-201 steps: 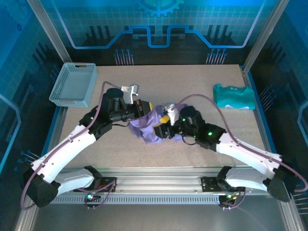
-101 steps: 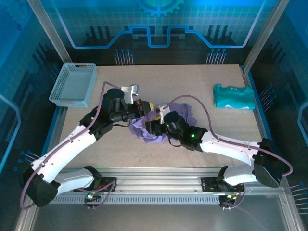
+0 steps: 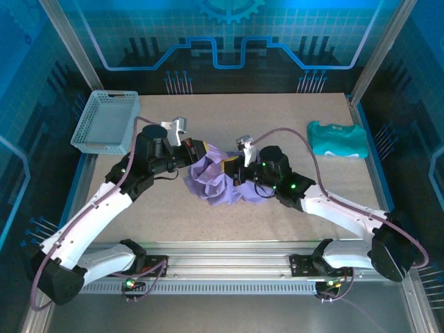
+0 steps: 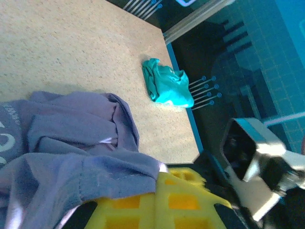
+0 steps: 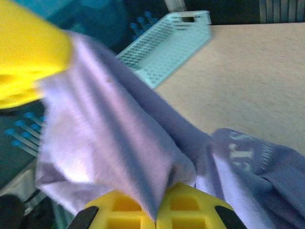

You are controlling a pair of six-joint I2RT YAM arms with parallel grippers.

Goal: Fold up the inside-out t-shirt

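Lavender t-shirt is bunched up in the middle of the desk, btw the two arms — not flat at all. Left tool is pressed together on the shirt's left edge, cloth draped over its yellow pads. Right tool is pinching a fold too, w/ fabric running down between its pads in the right wrist view. Grey basket sits far left, teal garment far right — both well apart from the shirt.

A speckled beige tabletop sits inside aluminium frame posts. Behind it a blue-lit back panel shows a fine grid, a gear emblem and circuit-like lines. A metal rail runs along the near edge.
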